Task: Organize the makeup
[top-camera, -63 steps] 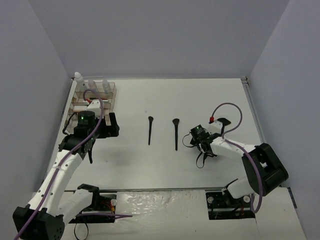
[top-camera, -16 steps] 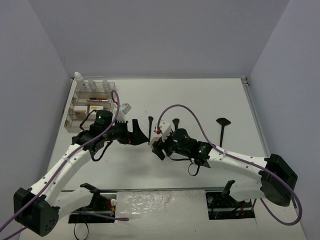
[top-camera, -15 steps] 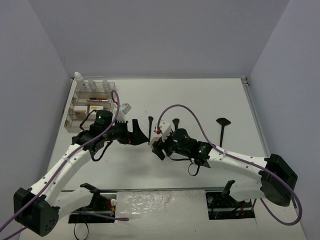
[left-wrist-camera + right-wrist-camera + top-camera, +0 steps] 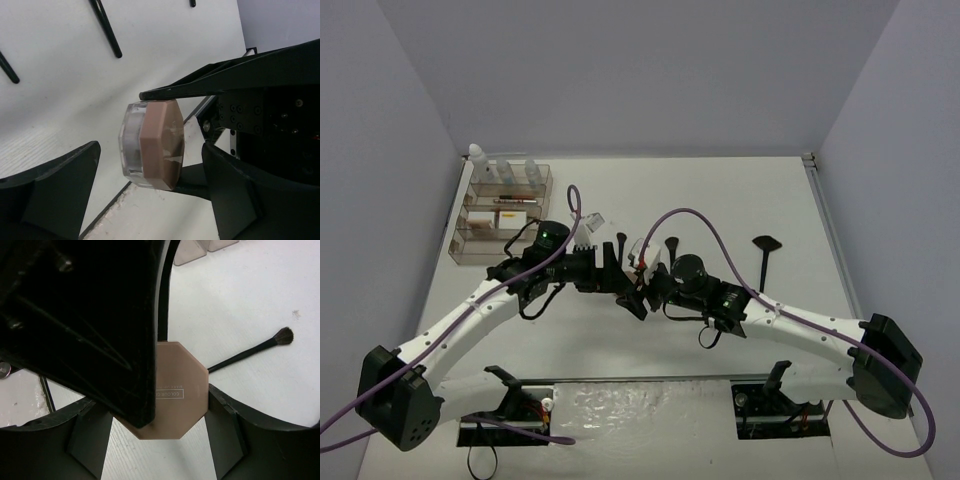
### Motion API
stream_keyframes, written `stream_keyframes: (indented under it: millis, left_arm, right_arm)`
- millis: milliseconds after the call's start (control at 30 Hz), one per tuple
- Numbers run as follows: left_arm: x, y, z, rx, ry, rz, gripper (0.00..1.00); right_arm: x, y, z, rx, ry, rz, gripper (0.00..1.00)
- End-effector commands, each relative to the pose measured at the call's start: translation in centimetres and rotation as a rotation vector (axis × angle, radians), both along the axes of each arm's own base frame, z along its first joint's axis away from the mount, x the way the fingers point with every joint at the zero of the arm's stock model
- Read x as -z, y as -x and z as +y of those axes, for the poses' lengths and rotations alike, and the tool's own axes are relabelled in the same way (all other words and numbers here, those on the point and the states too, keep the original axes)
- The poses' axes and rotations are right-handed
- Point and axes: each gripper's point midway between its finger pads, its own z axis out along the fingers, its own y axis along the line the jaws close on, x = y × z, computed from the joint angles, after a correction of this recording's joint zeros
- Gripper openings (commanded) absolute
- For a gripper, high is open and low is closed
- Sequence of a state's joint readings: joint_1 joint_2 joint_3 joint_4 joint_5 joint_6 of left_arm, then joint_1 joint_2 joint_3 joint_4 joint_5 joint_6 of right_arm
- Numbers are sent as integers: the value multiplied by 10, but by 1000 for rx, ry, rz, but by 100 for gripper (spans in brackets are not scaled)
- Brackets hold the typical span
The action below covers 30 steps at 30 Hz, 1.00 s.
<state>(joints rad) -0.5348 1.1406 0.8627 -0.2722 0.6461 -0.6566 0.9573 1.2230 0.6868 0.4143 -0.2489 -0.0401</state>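
From overhead, the tan compact is disappearing into the dark knot where the two arms are meeting over the middle of the desk (image 4: pixel 740 190), and it cannot be made out there. Two of the black brushes (image 4: pixel 620 243) are showing only their upper ends beside that knot, the rest lying under the arms. A third, fan-headed brush (image 4: pixel 765 250) is lying well apart to the right in full view. In the right wrist view the bulk of the left end effector (image 4: pixel 150 150) is blocking the upper left and covering one side of the compact (image 4: pixel 182 390). The lettering on the lid is too small to read fully. In the left wrist view the brush handles are running off the frame edges.

The right end effector (image 4: pixel 152 400) is gripping the compact at a middling width, its right fingers (image 4: pixel 225 430) pressing against opposite edges of the tan lid. The compact is sitting on edge, with the clear base to one side of the lid. The left end effector is standing wide, its left fingers (image 4: pixel 55 185) flanking the compact with a gap on each side and touching nothing. The organizer (image 4: pixel 460 245) is sitting at the far left of the desk with bottles (image 4: pixel 478 158) along its back row.
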Motion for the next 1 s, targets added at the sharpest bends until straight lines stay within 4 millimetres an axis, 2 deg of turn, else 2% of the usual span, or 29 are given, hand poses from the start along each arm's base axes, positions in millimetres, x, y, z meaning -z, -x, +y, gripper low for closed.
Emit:
stream_keyframes:
  millis: [0,33,100,167,200,233,300,467,533,633,733,800,900,967]
  left_arm:
    - [-42,-6,-20,36,120,-87,60]
    - [-42,-6,-20,36,122,-89,59]
    - [-43,-6,-21,36,123,-86,35]
    - [-45,-7,-22,37,127,-91,19]
    - [-45,-8,-22,33,130,-92,9]
    - [-46,-9,-23,31,133,-92,4]
    - [-47,-9,-24,30,140,-90,1]
    - [-47,-12,-23,22,130,-103,0]
    - [-43,-15,-18,8,96,-110,0]
    - [-44,-31,-5,-63,7,-161,0]
    - [-37,-47,19,-142,-114,-192,0]
    - [-41,-76,54,-287,-247,-253,0]
    - [-45,-107,100,-480,-370,-292,0]
    - [-46,-135,148,-677,-428,-262,0]
  right_arm:
    - [-60,-5,14,-16,-168,-122,5]
    - [-60,-4,14,-17,-172,-123,6]
    - [-60,-4,14,-14,-183,-124,8]
    - [-59,-4,15,-15,-181,-123,13]
    - [-57,-5,15,-14,-178,-122,19]
    - [-56,-5,14,-12,-175,-122,24]
    - [-55,-5,13,-8,-173,-122,37]
    - [-54,-9,7,27,-164,-136,97]
    - [-50,-11,2,44,-149,-137,100]
    - [-45,-17,-10,94,-115,-137,100]
    - [-40,-22,-23,147,-83,-136,100]
    - [-36,-28,-39,218,-63,-139,100]
    - [-35,-35,-55,296,-58,-145,100]
    - [-31,-39,-67,355,-60,-136,100]
